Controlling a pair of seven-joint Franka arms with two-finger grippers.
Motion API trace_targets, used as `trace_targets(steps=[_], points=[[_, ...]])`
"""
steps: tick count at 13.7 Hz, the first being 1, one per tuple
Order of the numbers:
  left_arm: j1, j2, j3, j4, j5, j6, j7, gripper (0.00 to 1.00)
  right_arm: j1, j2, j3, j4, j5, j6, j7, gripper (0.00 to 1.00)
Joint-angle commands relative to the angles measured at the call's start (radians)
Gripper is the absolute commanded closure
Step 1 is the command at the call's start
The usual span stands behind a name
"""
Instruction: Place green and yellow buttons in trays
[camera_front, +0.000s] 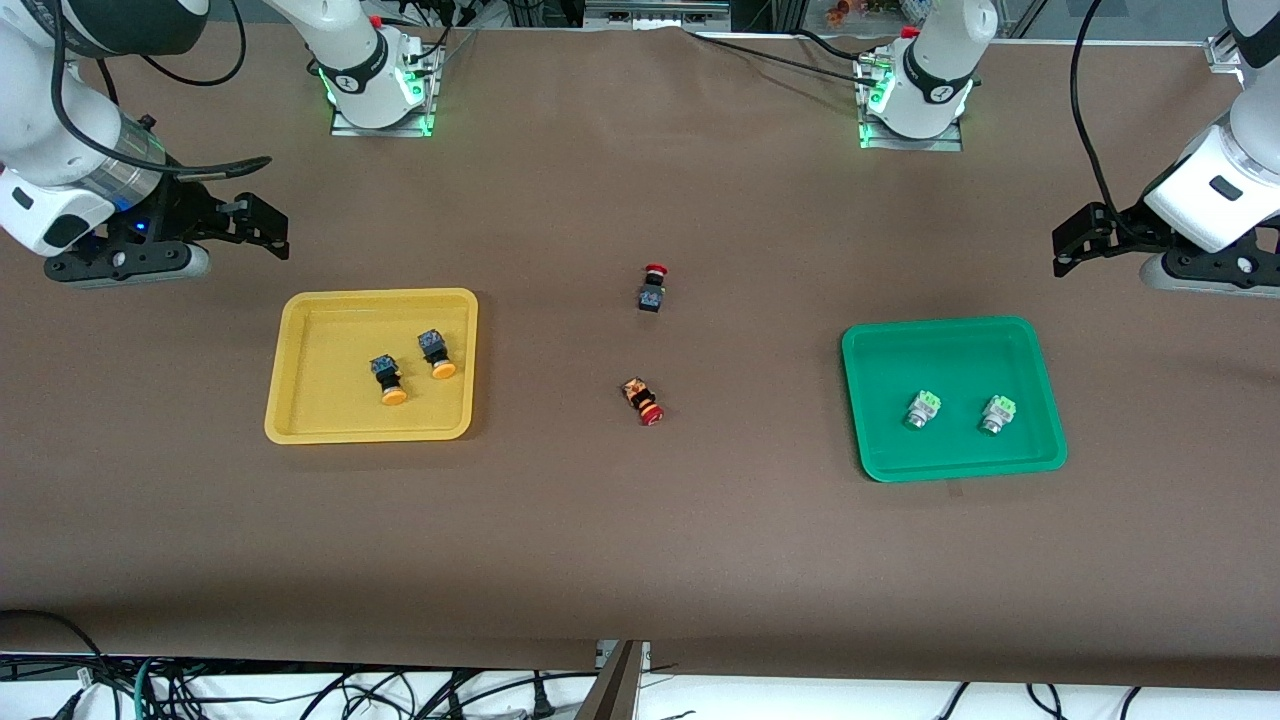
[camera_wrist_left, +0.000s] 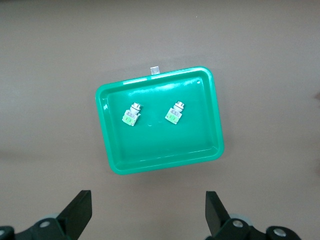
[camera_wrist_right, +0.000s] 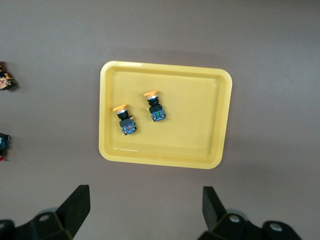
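Observation:
Two orange-yellow capped buttons (camera_front: 388, 380) (camera_front: 437, 355) lie in the yellow tray (camera_front: 300, 330) toward the right arm's end of the table. Two pale green buttons (camera_front: 922, 410) (camera_front: 997, 415) lie in the green tray (camera_front: 950, 350) toward the left arm's end. My right gripper (camera_front: 272, 232) is open and empty over bare table beside the yellow tray. My left gripper (camera_front: 1065, 250) is open and empty over bare table beside the green tray. The left wrist view shows the left gripper (camera_wrist_left: 147, 210), the green tray (camera_wrist_left: 160, 150) and its buttons (camera_wrist_left: 131, 116) (camera_wrist_left: 175, 113). The right wrist view shows the right gripper (camera_wrist_right: 145, 207), the yellow tray (camera_wrist_right: 200, 125) and its buttons (camera_wrist_right: 126, 120) (camera_wrist_right: 155, 107).
Two red-capped black switches (camera_front: 653, 288) (camera_front: 644, 400) lie on the brown table between the trays, one nearer the front camera than the other. They show at the edge of the right wrist view (camera_wrist_right: 6, 80) (camera_wrist_right: 3, 145).

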Motion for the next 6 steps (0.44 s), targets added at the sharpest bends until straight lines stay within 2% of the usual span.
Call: trace_targets(steps=[1, 6], points=[[-0.002, 0.01, -0.001, 0.026, 0.003, -0.017, 0.004, 0.0, -0.024, 0.028, 0.022, 0.062, -0.012, -0.012, -0.005, 0.01], [-0.002, 0.019, -0.001, 0.026, 0.005, -0.02, -0.006, 0.0, -0.027, 0.049, 0.02, 0.089, -0.016, -0.012, -0.005, 0.01]])
